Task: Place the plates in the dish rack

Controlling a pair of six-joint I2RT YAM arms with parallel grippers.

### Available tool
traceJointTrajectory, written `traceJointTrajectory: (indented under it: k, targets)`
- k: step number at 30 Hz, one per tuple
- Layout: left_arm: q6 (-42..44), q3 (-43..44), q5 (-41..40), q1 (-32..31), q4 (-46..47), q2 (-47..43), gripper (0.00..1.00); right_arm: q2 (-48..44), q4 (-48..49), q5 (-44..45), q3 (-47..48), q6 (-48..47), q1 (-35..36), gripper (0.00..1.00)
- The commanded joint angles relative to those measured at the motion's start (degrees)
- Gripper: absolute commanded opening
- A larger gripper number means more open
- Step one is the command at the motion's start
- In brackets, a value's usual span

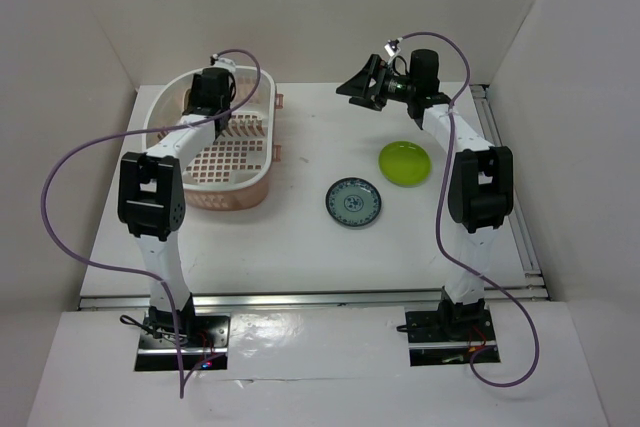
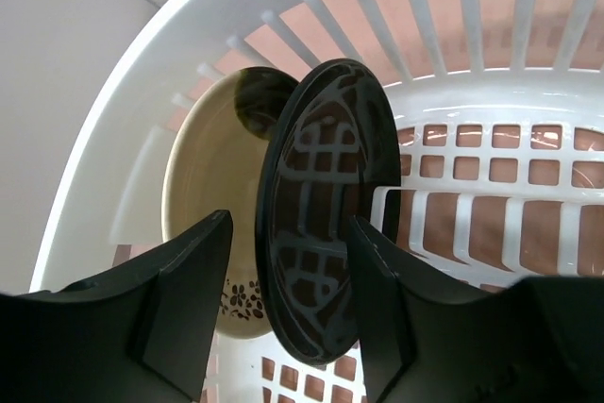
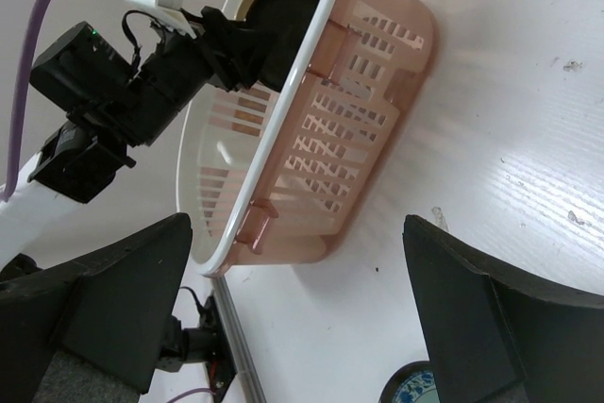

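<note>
Left gripper [image 2: 291, 224] spread astride black plate [image 2: 326, 158] by dish rack [image 2: 132, 129] rim (right gripper [image 3: 297, 233] agape, empty).

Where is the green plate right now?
In the top view, the green plate lies on the table, right of the blue-white plate.

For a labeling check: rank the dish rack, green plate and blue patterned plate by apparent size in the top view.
1. Dish rack, clearly largest.
2. Blue patterned plate and green plate: nearly alike, too close to rank.
</note>
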Motion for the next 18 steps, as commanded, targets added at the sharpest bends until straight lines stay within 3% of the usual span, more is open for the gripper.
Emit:
traceJointTrajectory:
  k: [1, 6, 8, 13, 18]
  targets:
    - [-0.7, 2.1, -0.2, 0.3, 1.4, 0.5, 0.66, 0.3, 2.8, -0.9, 2.2, -0.2, 0.4, 1.0]
    - [-2.0, 3.2, -0.2, 0.3, -0.1, -1.3, 0.81, 0.8, 0.9, 0.4, 2.7, -1.3, 0.4, 1.0]
    - [-3.7, 4.8, 3.3, 0.3, -1.7, -3.5, 0.87, 0.8, -1.4, 2.2, 3.3, -3.3, 0.4, 1.0]
    - [-9.6, 11.5, 16.8, 0.3, -12.2, -7.4, 1.0, 0.3, -16.3, 14.2, 8.5, -18.3, -0.9, 1.0]
    - [-22.9, 18.0, 30.0, 0.3, -19.2, -13.0, 1.0, -3.9, -15.1, 18.3, -1.5, -14.3, -8.0, 1.0]
